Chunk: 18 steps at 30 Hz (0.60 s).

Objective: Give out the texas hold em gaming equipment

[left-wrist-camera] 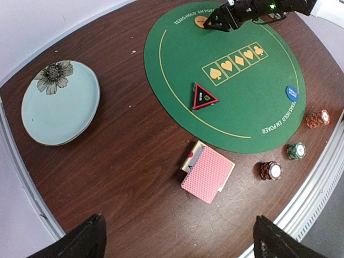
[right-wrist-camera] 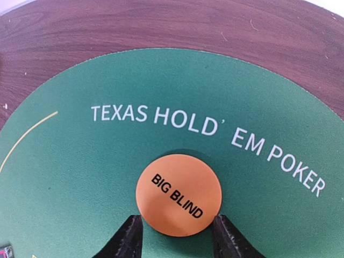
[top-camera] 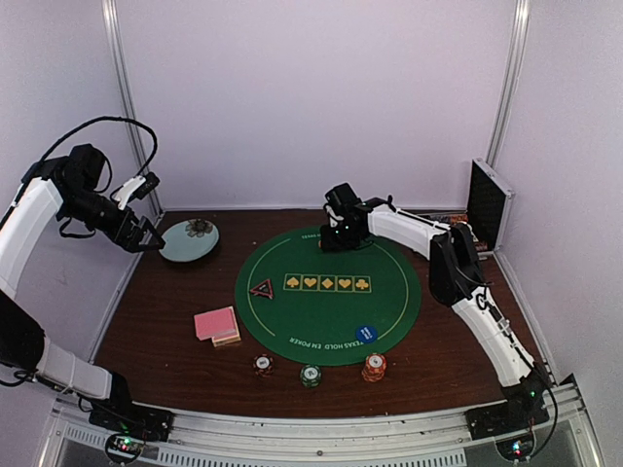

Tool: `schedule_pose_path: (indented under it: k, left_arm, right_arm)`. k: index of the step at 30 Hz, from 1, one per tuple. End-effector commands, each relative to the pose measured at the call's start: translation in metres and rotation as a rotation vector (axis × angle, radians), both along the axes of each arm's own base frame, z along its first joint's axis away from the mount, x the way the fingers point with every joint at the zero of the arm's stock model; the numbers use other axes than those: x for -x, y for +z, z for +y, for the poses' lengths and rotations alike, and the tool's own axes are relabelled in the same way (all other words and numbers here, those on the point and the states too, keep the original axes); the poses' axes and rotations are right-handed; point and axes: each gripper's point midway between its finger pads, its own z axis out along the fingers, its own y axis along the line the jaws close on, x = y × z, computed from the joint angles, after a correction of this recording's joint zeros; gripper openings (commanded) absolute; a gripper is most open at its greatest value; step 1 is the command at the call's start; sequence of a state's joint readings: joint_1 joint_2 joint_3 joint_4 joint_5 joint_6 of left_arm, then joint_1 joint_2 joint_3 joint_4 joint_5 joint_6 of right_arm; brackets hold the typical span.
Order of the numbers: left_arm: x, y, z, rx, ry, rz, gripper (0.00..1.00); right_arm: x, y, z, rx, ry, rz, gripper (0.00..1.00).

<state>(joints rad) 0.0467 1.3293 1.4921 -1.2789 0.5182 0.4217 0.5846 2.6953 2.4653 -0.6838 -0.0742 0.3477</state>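
Note:
An orange disc (right-wrist-camera: 178, 194) marked BIG BLIND lies flat on the far side of the green mat (top-camera: 389, 292). My right gripper (right-wrist-camera: 176, 232) is low over it, slightly open, one fingertip at each side of the disc's near edge. The left wrist view shows that same disc (left-wrist-camera: 201, 21) under the right gripper (left-wrist-camera: 220, 19). My left gripper (top-camera: 146, 238) hangs wide open and empty, high above the table's left side. Pink-backed cards (top-camera: 216, 324) sit on the wood left of the mat. A black-red triangle marker (top-camera: 261, 288) and a blue disc (top-camera: 366, 334) rest on the mat.
Three chip stacks stand along the near edge: red (top-camera: 262, 364), green (top-camera: 310, 375) and orange (top-camera: 374, 367). A pale blue plate (top-camera: 189, 240) is at the back left. An open aluminium case (top-camera: 487, 204) stands at the back right, beside the right arm.

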Motion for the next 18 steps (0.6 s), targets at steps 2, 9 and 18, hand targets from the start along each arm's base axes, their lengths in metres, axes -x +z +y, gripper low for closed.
schedule_pose_path:
  k: [2, 9, 18]
  left_arm:
    - [-0.005, 0.006, 0.000, 0.002, -0.008, -0.044, 0.98]
    - [-0.002, 0.016, 0.000, -0.001, -0.001, -0.076, 0.98]
    - [0.003, 0.019, -0.002, 0.015, 0.004, -0.077, 0.98]
  right_arm:
    - [0.002, -0.002, 0.000, -0.016, 0.019, 0.024, 0.52]
    - [0.017, 0.057, -0.001, -0.020, 0.064, -0.051, 0.70]
    - [0.138, 0.061, -0.024, 0.092, 0.142, -0.011, 0.73]
